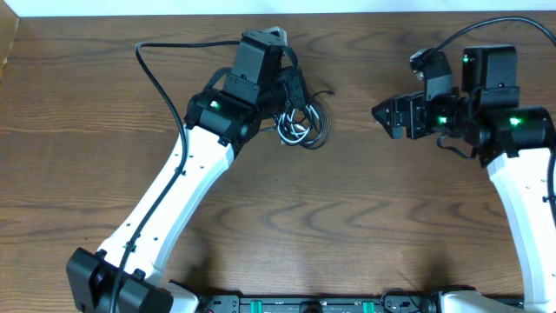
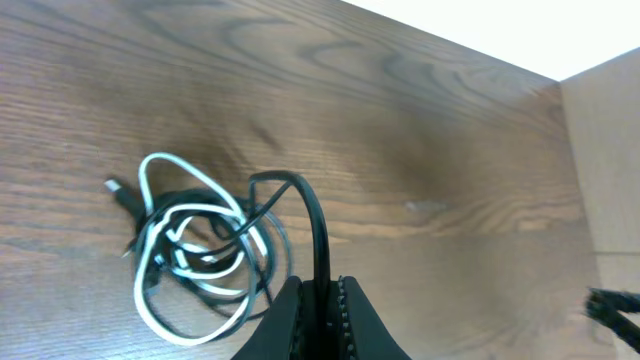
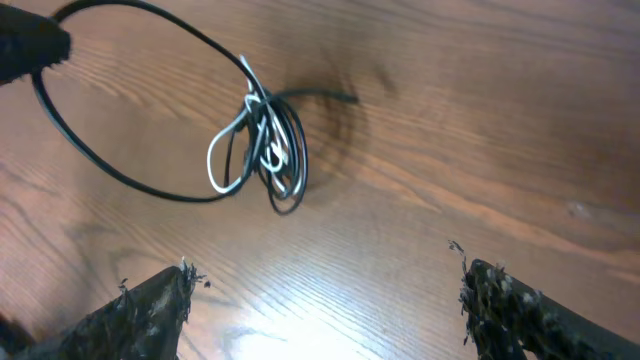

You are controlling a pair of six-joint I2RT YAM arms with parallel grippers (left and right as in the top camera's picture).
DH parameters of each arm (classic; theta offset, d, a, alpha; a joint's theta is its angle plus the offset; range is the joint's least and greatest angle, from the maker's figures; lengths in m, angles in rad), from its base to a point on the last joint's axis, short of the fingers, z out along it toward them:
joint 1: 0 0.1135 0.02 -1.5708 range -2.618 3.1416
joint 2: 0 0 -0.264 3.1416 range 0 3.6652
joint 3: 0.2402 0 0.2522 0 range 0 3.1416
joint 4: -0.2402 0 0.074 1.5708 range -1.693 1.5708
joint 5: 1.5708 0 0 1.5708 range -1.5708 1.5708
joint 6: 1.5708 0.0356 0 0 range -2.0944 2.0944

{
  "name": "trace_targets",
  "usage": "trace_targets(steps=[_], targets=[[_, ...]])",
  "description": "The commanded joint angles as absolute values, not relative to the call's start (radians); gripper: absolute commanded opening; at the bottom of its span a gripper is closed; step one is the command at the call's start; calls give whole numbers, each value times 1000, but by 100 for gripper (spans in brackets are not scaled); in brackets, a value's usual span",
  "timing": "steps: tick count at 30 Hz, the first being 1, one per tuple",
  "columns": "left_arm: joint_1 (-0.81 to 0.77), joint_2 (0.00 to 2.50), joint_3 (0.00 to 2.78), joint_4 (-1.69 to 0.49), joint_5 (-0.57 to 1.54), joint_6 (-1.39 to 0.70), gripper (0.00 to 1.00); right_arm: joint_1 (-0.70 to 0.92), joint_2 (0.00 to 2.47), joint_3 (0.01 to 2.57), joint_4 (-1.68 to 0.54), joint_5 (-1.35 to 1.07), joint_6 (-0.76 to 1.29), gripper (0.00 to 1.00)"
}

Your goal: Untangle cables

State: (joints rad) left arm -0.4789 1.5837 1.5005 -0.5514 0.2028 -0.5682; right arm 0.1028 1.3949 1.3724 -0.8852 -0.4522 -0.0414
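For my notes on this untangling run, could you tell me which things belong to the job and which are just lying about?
Job: tangled cables; black cable pinched by left fingers; open right fingers.
Just there: wooden table; left arm's own black wire.

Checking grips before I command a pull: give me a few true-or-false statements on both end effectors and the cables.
1. The left end effector is shut on a black cable. True.
2. The right end effector grips the white cable. False: it is open, holds nothing and sits apart from the cables.
3. The white cable is coiled in with black ones in one bundle. True.
4. The cables lie separated in straight lines. False: they are tangled together on the table.
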Motion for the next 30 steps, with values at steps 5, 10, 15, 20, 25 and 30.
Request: trace_targets(steps=[5,10,15,20,25,30], targets=[[-478,1510,1512,-528,259,-556,7,158,1416,1385,-855,-455,-38,84],[-478,1441,1512,-498,259,-555,7,178,1462,1385,-840,-455,19,77],[-478,1394,1512,-491,259,-556,7,200,1517,1385,-792,-496,105,70],[-478,1383,1512,-485,258,-578,8,237,1547,1385,-705,-533,188,69],[-478,1383,1512,-477,258,-582,8,270,1557,1385,-647,-522,281,67],[-478,1386,1511,-478,258,-581,8,310,1571,1385,-643,-500,321,66]])
